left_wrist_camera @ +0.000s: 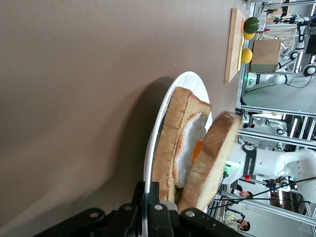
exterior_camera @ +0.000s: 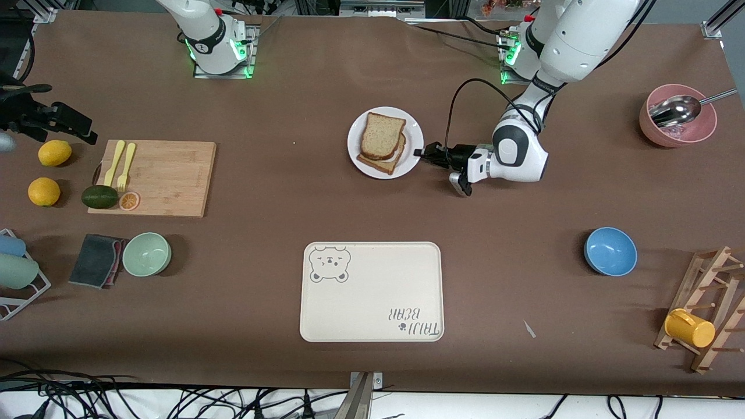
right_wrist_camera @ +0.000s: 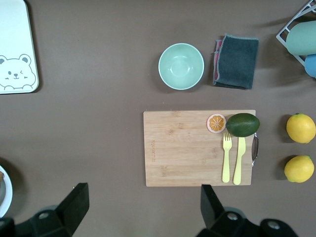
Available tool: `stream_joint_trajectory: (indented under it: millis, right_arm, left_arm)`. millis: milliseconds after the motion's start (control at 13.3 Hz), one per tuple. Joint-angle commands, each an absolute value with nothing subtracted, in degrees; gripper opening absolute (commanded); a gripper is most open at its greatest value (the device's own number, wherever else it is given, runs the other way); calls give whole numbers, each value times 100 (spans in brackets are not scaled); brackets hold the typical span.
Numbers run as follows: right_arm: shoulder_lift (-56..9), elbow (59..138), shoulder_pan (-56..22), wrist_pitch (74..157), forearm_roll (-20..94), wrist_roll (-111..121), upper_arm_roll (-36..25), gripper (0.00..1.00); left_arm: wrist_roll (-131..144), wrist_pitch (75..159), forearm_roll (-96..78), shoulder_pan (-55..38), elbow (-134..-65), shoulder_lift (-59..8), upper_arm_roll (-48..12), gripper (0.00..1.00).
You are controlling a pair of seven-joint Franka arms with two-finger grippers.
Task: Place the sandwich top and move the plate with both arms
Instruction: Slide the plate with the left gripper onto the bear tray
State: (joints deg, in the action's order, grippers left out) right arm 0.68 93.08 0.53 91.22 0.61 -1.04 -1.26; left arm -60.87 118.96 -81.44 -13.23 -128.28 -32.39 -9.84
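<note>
Bread slice (exterior_camera: pixel 382 135) lies on the egg toast (left_wrist_camera: pixel 183 144) on the white plate (exterior_camera: pixel 357 152), mid-bench toward the edge where the arms are mounted. Left gripper (exterior_camera: pixel 423 153) pinches the plate's rim at tabletop level. Right gripper (right_wrist_camera: pixel 140 205) hangs with its fingers spread above the cutting board (right_wrist_camera: pixel 190 148).

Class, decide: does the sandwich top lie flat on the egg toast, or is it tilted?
Tilted. The sandwich top leans off the egg toast on the plate, leaving the egg exposed.

Bright, even light; soft shadows.
</note>
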Motion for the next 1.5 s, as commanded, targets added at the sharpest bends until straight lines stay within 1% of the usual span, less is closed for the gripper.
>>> stream_joint_trajectory:
  millis: [0, 375, 674, 974, 1124, 1424]
  right_arm:
    - [141, 9378, 9, 9105, 44, -105, -158, 100]
    - [141, 9378, 9, 9114, 44, -105, -158, 100]
    - [141, 9378, 9, 9114, 44, -105, -158, 100]
    - [141, 9378, 9, 9105, 53, -105, -158, 100]
    - [141, 9378, 9, 9106, 53, -105, -150, 100]
    - [141, 9378, -9, 9114, 53, -114, -149, 100]
  left_arm:
    - [-6091, 11804, -8332, -1301, -12885, -2962, -984, 4]
    - [-6047, 11690, -8306, -1073, -12832, -2787, -984, 3]
    - [-5776, 11654, -8262, -958, -12297, -2856, -941, 1]
    - [-4424, 11654, -7726, -888, -11270, -3128, -932, 1]
    - [-4132, 11654, -7725, -853, -10892, -3260, -932, 1]
    - [-3578, 11716, -7725, -853, -9627, -3980, -932, 1]
